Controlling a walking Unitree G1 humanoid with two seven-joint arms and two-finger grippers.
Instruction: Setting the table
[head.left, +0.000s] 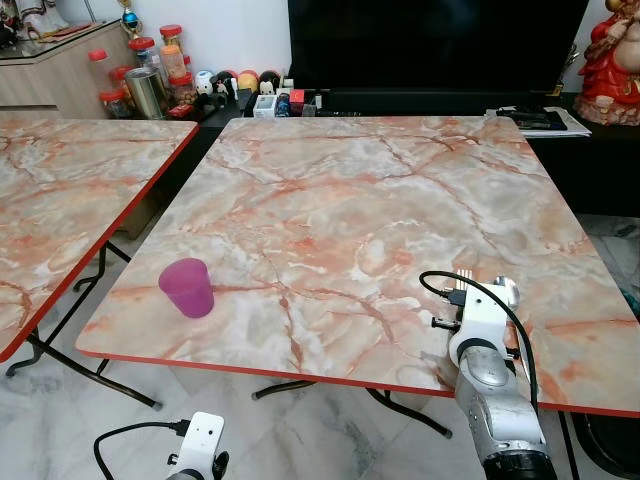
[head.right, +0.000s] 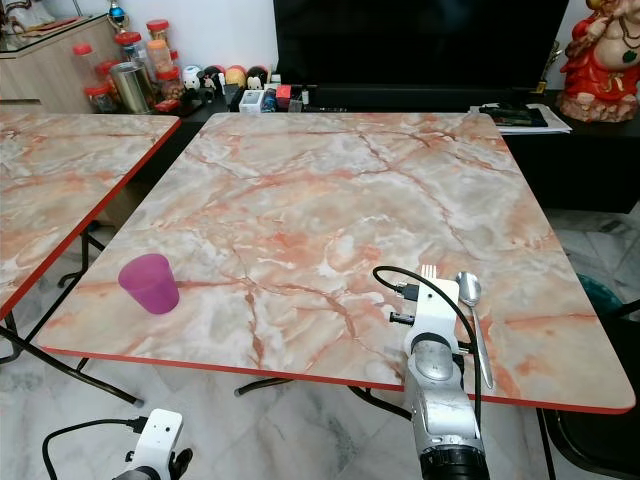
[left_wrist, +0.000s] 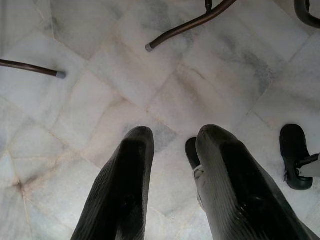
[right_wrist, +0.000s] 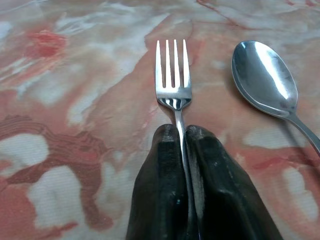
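The right end effector (right_wrist: 181, 131), arm stretched forward over the tabletop (head.right: 330, 190), pinches a fork (right_wrist: 173, 75) lying beside a spoon (head.right: 470, 292). The left end effector (left_wrist: 172, 137) hangs toward the floor, slightly parted. A cup (head.right: 150, 283) stands well apart.

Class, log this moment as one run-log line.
right gripper: shut on fork | spoon: beside fork, on table | left gripper: idle

A large black television screen (head.left: 435, 45) stands beyond the marble-patterned table's far edge. Red-lidded jars and a metal canister (head.left: 148, 92) cluster past the far left corner. A red seated figurine (head.left: 610, 62) stands past the far right corner, papers (head.left: 535, 119) beside it.
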